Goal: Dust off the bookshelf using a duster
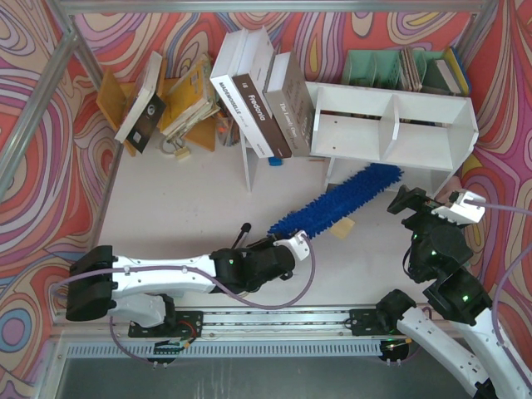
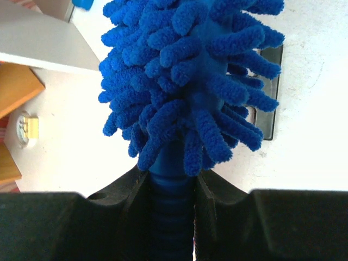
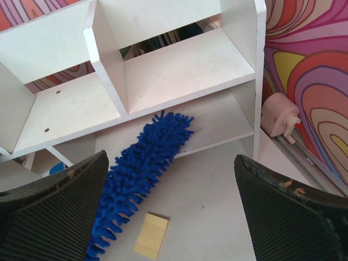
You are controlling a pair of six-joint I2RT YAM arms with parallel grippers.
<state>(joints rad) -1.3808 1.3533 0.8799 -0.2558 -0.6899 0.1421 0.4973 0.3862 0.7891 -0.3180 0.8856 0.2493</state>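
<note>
The white bookshelf (image 1: pixel 391 125) stands at the back right, two tiers, with a central divider in the upper one. It also fills the top of the right wrist view (image 3: pixel 179 70). The blue fluffy duster (image 1: pixel 345 199) lies slanted, and its tip reaches into the lower tier (image 3: pixel 163 130). My left gripper (image 1: pixel 291 248) is shut on the duster's ribbed blue handle (image 2: pixel 171 179), with the strands (image 2: pixel 190 70) spreading just ahead of the jaws. My right gripper (image 1: pixel 434 204) is wide open and empty, hovering in front of the shelf's right half (image 3: pixel 174 217).
Books lean against a thin white upright panel (image 1: pixel 248 158) at back centre. A pale green file organiser (image 1: pixel 391 66) stands behind the shelf. A yellow card (image 3: pixel 151 235) lies on the table by the duster. A pink object (image 3: pixel 278 117) sits by the right wall.
</note>
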